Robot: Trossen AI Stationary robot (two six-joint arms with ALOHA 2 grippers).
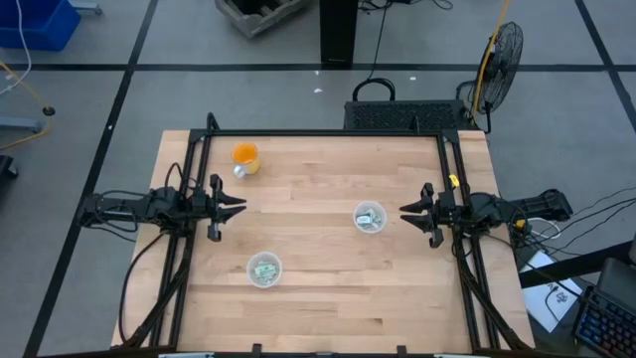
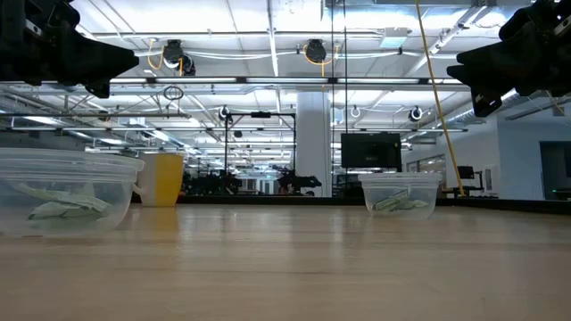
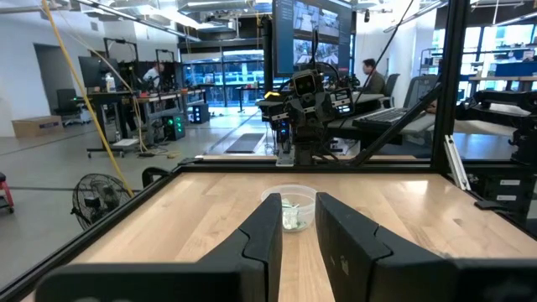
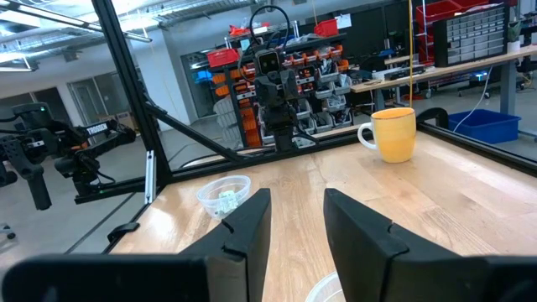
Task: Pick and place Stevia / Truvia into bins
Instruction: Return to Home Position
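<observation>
Two clear cups stand upright on the wooden table, each holding pale green and white packets. One cup (image 1: 263, 269) is toward the near edge, large in the low view (image 2: 62, 192) and also visible in the right wrist view (image 4: 225, 195). The other cup (image 1: 370, 218) stands right of centre (image 2: 399, 193), and shows in the left wrist view (image 3: 289, 206). I see no loose packets on the table. My left gripper (image 1: 235, 207) (image 3: 295, 233) is open at the left side, above the table. My right gripper (image 1: 407, 212) (image 4: 296, 220) is open just right of the second cup.
An orange mug (image 1: 245, 156) (image 4: 390, 134) stands near the far left corner. A black frame (image 1: 328, 133) rims the table. Bare wood lies between the two cups. People and workbenches show in the room beyond.
</observation>
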